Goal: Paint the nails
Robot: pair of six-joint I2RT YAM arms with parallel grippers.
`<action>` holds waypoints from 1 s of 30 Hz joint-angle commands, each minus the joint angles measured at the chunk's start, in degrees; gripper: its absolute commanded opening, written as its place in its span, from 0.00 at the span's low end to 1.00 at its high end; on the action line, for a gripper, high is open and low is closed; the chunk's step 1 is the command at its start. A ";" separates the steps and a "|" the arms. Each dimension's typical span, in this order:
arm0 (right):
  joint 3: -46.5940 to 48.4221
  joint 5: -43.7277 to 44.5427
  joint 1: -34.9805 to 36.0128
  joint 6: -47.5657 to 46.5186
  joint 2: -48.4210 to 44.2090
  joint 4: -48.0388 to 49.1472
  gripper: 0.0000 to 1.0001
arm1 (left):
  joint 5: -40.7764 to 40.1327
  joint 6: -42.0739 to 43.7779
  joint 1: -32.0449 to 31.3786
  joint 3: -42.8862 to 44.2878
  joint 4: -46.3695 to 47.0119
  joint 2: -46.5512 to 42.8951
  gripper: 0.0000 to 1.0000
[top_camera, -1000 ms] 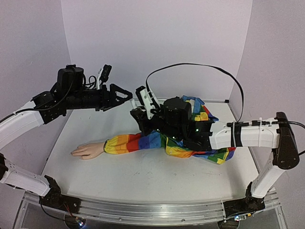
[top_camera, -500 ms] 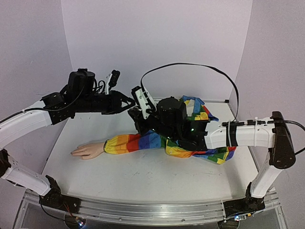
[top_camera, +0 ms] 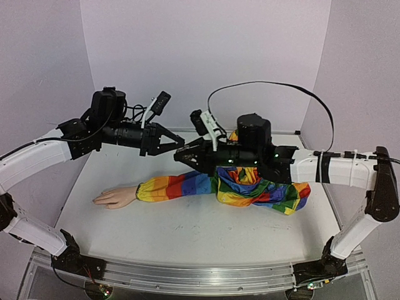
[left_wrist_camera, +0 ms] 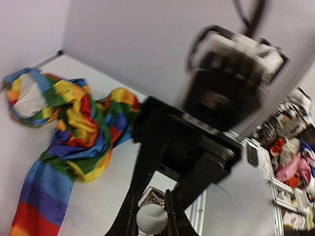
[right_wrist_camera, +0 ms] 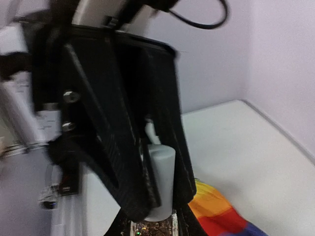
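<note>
L hand is closed tight on a pale round cap. R hand is clamped on a small clear bottle w/ glittery stuff inside, directly under that cap. Can't tell if the cap is screwed on or loose; wrist views are blurred. Both hands meet tip to tip in mid-air, above the rainbow-striped sleeve. The sleeve lies across the white surface, bunched up at the right end. At its left end the mannequin hand lies flat, fingers pointing left, well apart from both hands. The nails are at those fingertips, too small to make out.
</note>
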 commanded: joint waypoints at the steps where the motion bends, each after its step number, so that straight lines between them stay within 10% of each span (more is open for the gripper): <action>1: -0.68 -55.96 -2.44 8.54 -5.29 26.39 0.00 | 34.04 8.89 -4.47 2.77 2.10 0.72 0.00; 7: -5.98 -43.52 -3.57 10.10 -10.79 26.85 0.00 | 31.52 9.11 -4.47 4.73 2.09 1.00 0.03; 15: -9.28 -7.49 -4.87 5.14 -14.18 15.01 0.00 | 8.69 11.71 -3.87 4.10 -6.87 -5.28 0.83; 25: -1.63 20.44 -0.75 3.80 -5.39 5.91 0.00 | -20.16 -2.44 -3.32 7.59 -12.24 -7.55 0.85; 30: 2.71 33.32 4.99 0.66 -0.44 4.92 0.00 | -21.72 -8.33 -2.53 9.34 -11.97 -5.64 0.80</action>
